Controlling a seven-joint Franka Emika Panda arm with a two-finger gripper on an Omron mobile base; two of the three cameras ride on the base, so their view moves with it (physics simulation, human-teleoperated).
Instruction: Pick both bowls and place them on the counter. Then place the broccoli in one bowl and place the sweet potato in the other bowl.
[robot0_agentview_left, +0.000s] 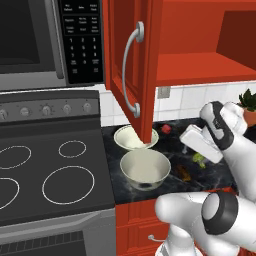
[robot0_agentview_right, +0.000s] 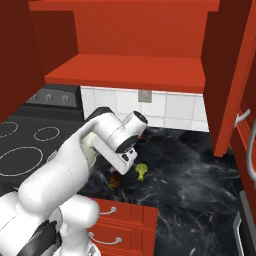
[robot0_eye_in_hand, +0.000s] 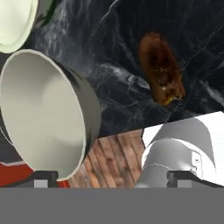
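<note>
Left base view: both bowls sit mid-frame on the black tabletop (robot0_agentview_left: 172, 131), deeper bowl (robot0_agentview_left: 145, 169) in front of the shallower bowl (robot0_agentview_left: 134, 138).

Right base view: broccoli (robot0_agentview_right: 141, 171) lies centre, sweet potato (robot0_agentview_right: 115, 180) left of it.

Hand view: the pincer (robot0_eye_in_hand: 112, 178) is spread wide, holding nothing, sweet potato upper right.

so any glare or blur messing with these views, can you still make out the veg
Left base view: open cabinet door covers part of the shallower bowl. Right base view: broccoli crisp on the glossy counter, no glare. Hand view: sweet potato sharp, deeper bowl stretched by closeness.
</note>
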